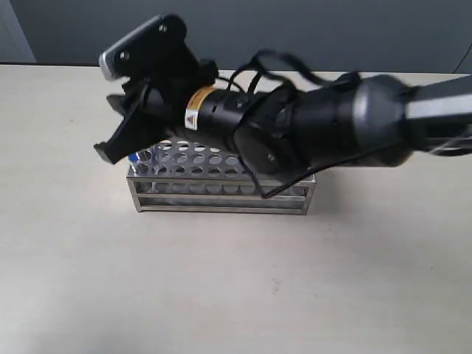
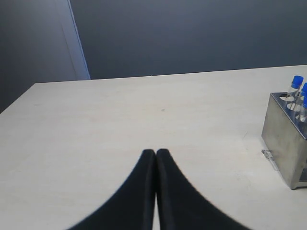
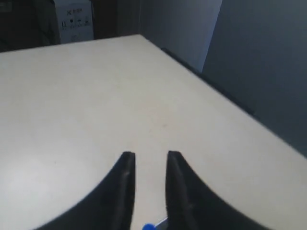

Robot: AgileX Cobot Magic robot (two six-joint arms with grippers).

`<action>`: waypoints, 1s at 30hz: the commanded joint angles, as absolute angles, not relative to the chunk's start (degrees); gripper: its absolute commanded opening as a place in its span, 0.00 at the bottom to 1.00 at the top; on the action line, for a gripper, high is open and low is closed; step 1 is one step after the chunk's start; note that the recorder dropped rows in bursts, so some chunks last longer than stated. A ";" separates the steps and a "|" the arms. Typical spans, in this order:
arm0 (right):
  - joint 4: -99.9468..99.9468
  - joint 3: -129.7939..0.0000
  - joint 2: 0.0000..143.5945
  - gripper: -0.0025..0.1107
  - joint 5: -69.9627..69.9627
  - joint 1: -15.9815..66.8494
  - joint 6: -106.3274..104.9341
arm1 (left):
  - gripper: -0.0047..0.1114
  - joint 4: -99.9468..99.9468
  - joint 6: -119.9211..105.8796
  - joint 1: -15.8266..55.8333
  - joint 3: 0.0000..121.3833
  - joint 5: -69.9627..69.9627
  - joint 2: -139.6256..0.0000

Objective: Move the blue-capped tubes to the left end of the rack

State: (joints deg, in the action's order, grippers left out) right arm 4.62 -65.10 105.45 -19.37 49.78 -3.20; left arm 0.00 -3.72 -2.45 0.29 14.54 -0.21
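The shiny metal rack (image 1: 221, 190) stands mid-table. My right arm reaches across above it, and the right gripper (image 1: 109, 127) hangs open over the rack's left end. One blue cap (image 1: 133, 157) shows just under its lower finger; the arm hides the other tubes in this view. In the right wrist view the gripper (image 3: 150, 154) is open with a gap between its fingers, and a blue cap (image 3: 148, 227) peeks in low between them, not gripped. In the left wrist view the left gripper (image 2: 156, 152) is shut and empty above bare table, with the rack (image 2: 283, 139) and blue-capped tubes (image 2: 297, 80) off to one side.
The pale table (image 1: 221, 280) spreads all round the rack. A dark wall (image 1: 295, 29) runs behind the table's far edge. A box with a printed label (image 3: 73, 19) stands beyond the table in the right wrist view.
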 commanded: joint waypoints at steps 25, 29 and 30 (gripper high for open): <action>11.38 -49.52 66.99 0.02 19.39 36.50 -7.55 | 0.04 0.00 -3.51 -2.11 0.00 13.74 0.00; 11.50 -48.88 66.50 0.02 16.85 36.53 -5.71 | 0.04 0.00 -3.51 -2.11 0.00 13.74 0.00; 11.50 -47.43 65.56 0.02 13.66 36.53 -5.54 | 0.04 0.00 -3.51 -2.11 0.00 13.74 0.00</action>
